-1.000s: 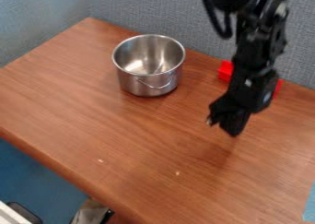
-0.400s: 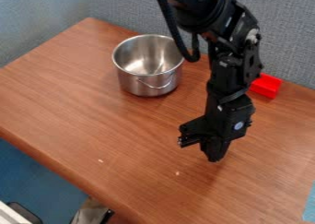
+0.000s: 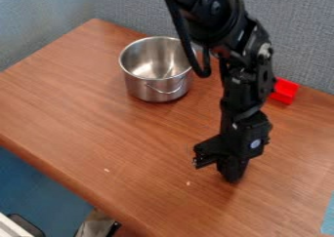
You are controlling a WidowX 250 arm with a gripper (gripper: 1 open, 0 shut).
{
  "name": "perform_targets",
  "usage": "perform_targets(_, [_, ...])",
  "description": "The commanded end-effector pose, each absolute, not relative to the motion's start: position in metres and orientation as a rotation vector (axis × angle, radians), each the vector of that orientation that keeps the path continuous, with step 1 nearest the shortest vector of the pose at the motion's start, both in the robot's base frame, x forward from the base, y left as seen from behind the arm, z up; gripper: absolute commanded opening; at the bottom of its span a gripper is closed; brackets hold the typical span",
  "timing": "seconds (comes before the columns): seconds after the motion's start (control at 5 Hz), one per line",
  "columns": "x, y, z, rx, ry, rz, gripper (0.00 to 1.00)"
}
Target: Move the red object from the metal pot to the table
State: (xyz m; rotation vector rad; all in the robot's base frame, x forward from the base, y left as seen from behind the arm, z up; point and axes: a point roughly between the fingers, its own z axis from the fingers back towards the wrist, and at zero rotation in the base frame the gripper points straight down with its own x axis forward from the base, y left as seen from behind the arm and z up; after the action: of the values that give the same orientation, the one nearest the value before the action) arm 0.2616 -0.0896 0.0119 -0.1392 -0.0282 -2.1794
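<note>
The red object [image 3: 280, 90] lies on the table [image 3: 78, 95] at the right, behind the arm and near the far edge. The metal pot [image 3: 158, 68] stands upright at the back centre, and its brushed inside shows nothing in it. My gripper [image 3: 231, 173] points straight down near the table's front right part, low over the wood, well in front of the red object and to the right of the pot. Its black fingers are open with nothing between them.
The black arm [image 3: 235, 56] rises from the gripper past the pot's right side. The table's front edge [image 3: 117, 207] runs diagonally across the lower left of the view. A blue-grey wall stands behind.
The gripper has moved toward the front of the table and sunk lower, away from the red object. The red object and the pot stay where they were.
</note>
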Motion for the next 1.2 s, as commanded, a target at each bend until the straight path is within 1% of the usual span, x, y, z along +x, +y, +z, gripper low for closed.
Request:
perform_targets(0.0, [0.27,-0.071,0.02,-0.189,-0.039,-2.091,0.0])
perform_targets(0.2, [0.272,-0.067,0.02,-0.247,-0.028,-2.052,0.0])
perform_targets(0.6, [0.255,-0.067,0.019,-0.22,-0.046,-2.11,0.0])
perform_targets(1.0, [0.267,-0.06,0.031,-0.215,-0.095,-2.113,0.0])
